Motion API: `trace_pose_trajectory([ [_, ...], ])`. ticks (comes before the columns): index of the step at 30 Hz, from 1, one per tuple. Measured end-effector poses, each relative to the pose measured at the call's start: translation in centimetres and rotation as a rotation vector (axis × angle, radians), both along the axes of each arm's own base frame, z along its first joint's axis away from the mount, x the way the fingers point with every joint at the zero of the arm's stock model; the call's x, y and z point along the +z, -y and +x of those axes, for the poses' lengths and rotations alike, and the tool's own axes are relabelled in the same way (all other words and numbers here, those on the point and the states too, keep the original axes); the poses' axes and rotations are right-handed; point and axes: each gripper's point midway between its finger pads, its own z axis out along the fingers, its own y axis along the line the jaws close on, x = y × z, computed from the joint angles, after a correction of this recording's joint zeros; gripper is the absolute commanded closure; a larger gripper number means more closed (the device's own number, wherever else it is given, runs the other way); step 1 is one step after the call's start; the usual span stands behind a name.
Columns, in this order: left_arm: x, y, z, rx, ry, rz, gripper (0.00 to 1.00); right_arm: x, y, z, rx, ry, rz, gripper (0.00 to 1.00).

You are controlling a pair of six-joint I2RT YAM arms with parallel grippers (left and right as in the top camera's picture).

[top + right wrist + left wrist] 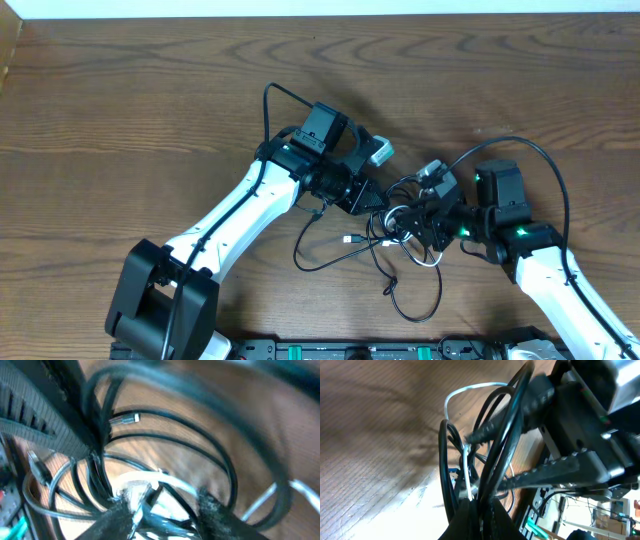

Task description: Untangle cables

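My left gripper (370, 203) is clamped tight on the cables (392, 232). In the left wrist view, several black strands and the white cord (470, 387) run straight down into its closed tips (479, 512). From there the black strands fan upward in tall, narrow loops above the wooden table (150, 100).

My right gripper (416, 228) sits just beside the left, facing it across the tangle. Its fingers (117, 520) stand apart, with a clump of black strands and the white cord (170, 482) lying between them. That view is too blurred for me to tell whether they are pressing on the clump or only framing it.

The cables lie near the middle of the table's near side, knotted between my two grippers. From the knot, loose black loops trail over the wood toward my base. One small plug (352, 240) rests on the table just left of the knot. Another metal-tipped plug (131, 419) shows in the right wrist view at the end of a black strand, above a wide loop.
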Motion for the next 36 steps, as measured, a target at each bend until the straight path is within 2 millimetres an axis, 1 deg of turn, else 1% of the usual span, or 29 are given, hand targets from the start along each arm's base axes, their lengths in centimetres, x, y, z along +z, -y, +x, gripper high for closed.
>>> trace_pose_trajectory([
  [2, 0.0, 0.0, 0.0, -0.001, -0.001, -0.002, 0.92, -0.3, 0.1, -0.4, 0.008, -0.016, -0.009, 0.76],
  [4, 0.0, 0.0, 0.0, -0.002, -0.001, -0.002, 0.92, -0.6, 0.2, -0.9, 0.016, -0.032, -0.018, 0.89],
  [5, 0.0, 0.0, 0.0, -0.003, 0.0, -0.002, 0.92, -0.7, 0.2, -1.0, 0.019, -0.036, -0.021, 0.94],
  [8, 0.0, 0.0, 0.0, -0.003, 0.002, -0.003, 0.92, -0.8, 0.2, -1.3, 0.025, -0.048, -0.022, 0.99],
  [15, 0.1, 0.1, 0.1, -0.002, 0.008, -0.004, 0.92, -0.7, 0.0, -1.7, 0.04, -0.059, -0.007, 0.99],
  [16, 0.0, 0.0, 0.1, -0.001, 0.01, -0.002, 0.92, -0.7, 0.0, -1.7, 0.04, -0.062, -0.007, 0.99],
  [19, -0.1, 0.0, 0.3, 0.004, 0.017, 0.006, 0.92, -0.8, 0.0, -2.0, 0.043, -0.073, -0.006, 0.88],
  [26, -0.1, 0.0, 0.6, 0.012, 0.029, 0.011, 0.92, -0.9, 0.0, -2.4, 0.047, -0.094, -0.004, 0.68],
  [28, 0.0, 0.1, 0.8, 0.017, 0.037, 0.003, 0.92, -0.9, 0.0, -2.4, 0.051, -0.092, -0.005, 0.65],
  [31, 0.2, 0.4, 1.1, 0.027, 0.038, -0.01, 0.92, -0.9, 0.0, -2.4, 0.058, -0.085, -0.008, 0.63],
  [36, 0.9, 0.9, 0.9, 0.009, 0.03, -0.055, 0.92, -0.9, 0.0, -2.4, 0.072, -0.068, -0.013, 0.57],
])
